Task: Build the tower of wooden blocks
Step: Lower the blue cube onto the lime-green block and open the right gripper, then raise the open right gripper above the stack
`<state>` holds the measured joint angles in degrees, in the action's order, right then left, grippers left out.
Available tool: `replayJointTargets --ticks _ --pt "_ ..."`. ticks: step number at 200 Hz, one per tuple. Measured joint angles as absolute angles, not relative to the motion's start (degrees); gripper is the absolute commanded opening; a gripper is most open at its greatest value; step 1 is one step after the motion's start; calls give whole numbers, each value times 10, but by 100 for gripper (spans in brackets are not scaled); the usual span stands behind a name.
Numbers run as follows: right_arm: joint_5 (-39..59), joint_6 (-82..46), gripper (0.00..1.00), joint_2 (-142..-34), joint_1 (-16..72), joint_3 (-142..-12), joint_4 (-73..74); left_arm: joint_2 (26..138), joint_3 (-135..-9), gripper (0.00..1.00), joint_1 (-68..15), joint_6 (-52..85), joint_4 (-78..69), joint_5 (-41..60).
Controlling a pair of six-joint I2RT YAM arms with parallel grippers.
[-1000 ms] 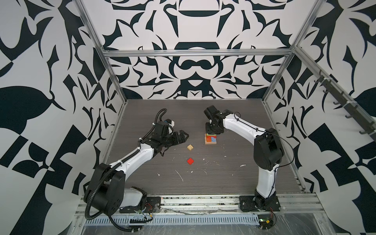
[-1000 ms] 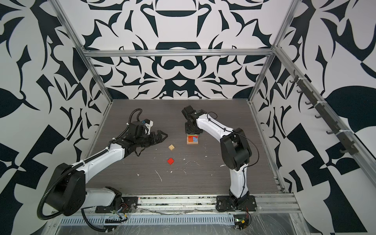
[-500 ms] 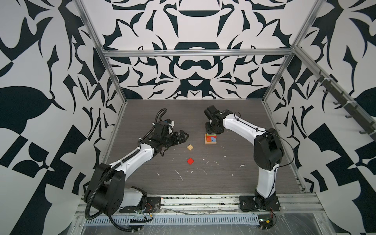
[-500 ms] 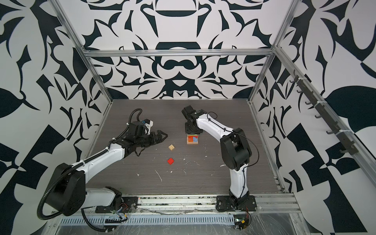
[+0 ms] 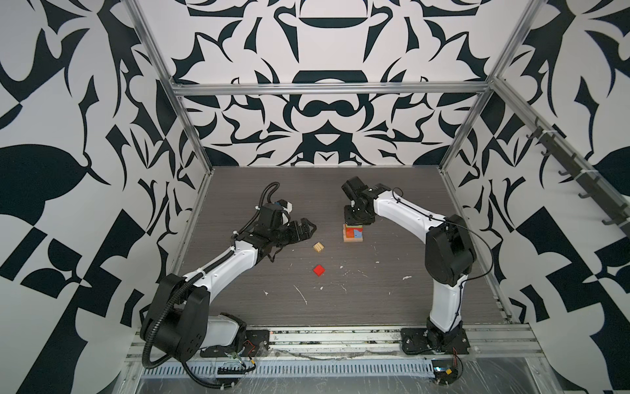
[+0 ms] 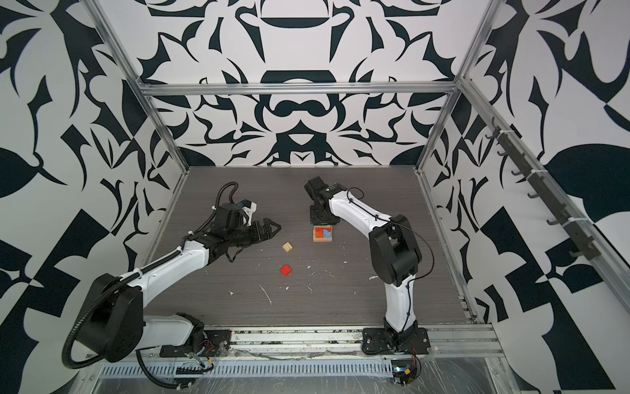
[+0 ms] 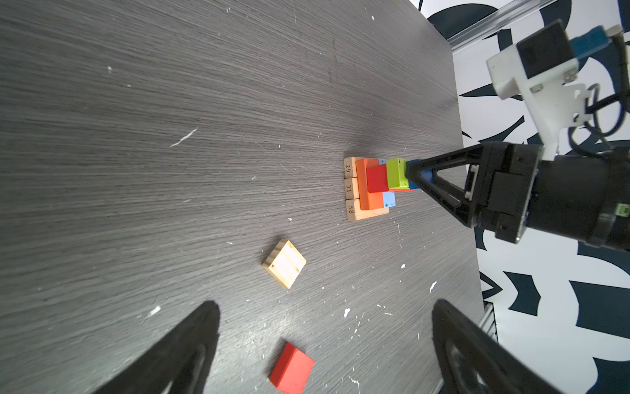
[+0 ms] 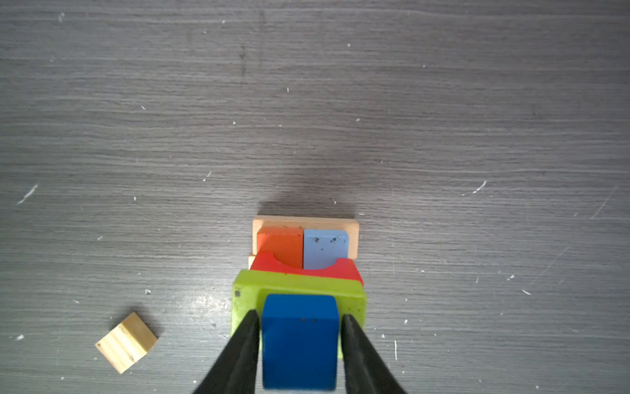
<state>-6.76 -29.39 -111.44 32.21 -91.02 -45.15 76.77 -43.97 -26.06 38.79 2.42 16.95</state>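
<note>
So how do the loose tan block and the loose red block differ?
The tan block is bare, grooved wood; the red block is painted and smooth. The tan block lies nearer the tower than the red block. Both are small, squarish, lying flat on the table, apart.

The wood block tower [image 8: 303, 273] stands upright: tan base, orange and light-blue, red, lime, dark-blue cube [image 8: 300, 337] topmost, seemingly level.
</note>
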Motion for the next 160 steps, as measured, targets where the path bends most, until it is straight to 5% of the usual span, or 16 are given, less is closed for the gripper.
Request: replayJointTargets --ticks 76,160 --pt "-66 -262 79 -1076 322 -907 -447 768 -440 99 -261 388 24 170" --pt "-50 -194 79 -1009 318 -849 -439 768 -440 100 -261 388 24 170"
